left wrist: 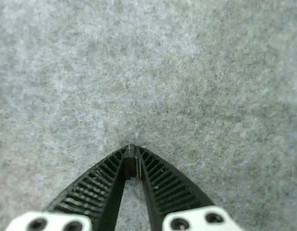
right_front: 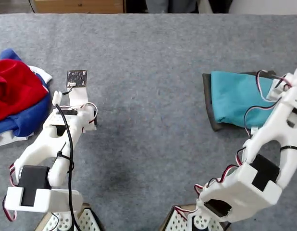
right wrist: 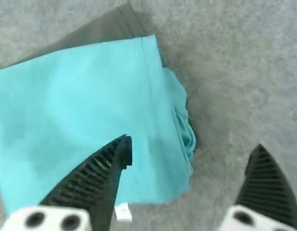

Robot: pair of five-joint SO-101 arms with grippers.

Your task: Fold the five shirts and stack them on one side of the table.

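Two shirts look done. A folded teal cloth shirt point(right_front: 235, 98) lies flat on top of a folded dark grey cloth shirt point(right_front: 207, 103), and the dark grey edge peeks out from under it. Both rest on the soft grey tabletop point(right_front: 148, 72).

Three more shirts wait in a heap, well apart from the teal shirt, at the left side of the tabletop. A crumpled red cloth shirt point(right_front: 14, 89) sits on a rumpled blue cloth shirt point(right_front: 28, 118), and a bit of white cloth shirt point(right_front: 6, 139) sticks out below. None of them looks folded yet.

The right end effector point(right wrist: 191, 144) hangs just above the teal shirt's edge, spread wide and holding nothing. One finger is over the teal cloth and the other is over bare tabletop beside it. The left end effector point(left wrist: 131, 159) is between the teal shirt and the heap, much nearer the heap. Its fingers are pressed tight together with nothing in them, over bare tabletop.

Here is what could go wrong. The teal shirt has a bunched, loose edge right under the wide right end effector. If it drops and pinches there, it could pull the fold open or drag the teal shirt off the dark grey one.

The heap is tricky too. The red and blue shirts lie tangled together, so a grab could lift both at once. The left end effector must also spread its fingers first, or it will only poke the cloth.
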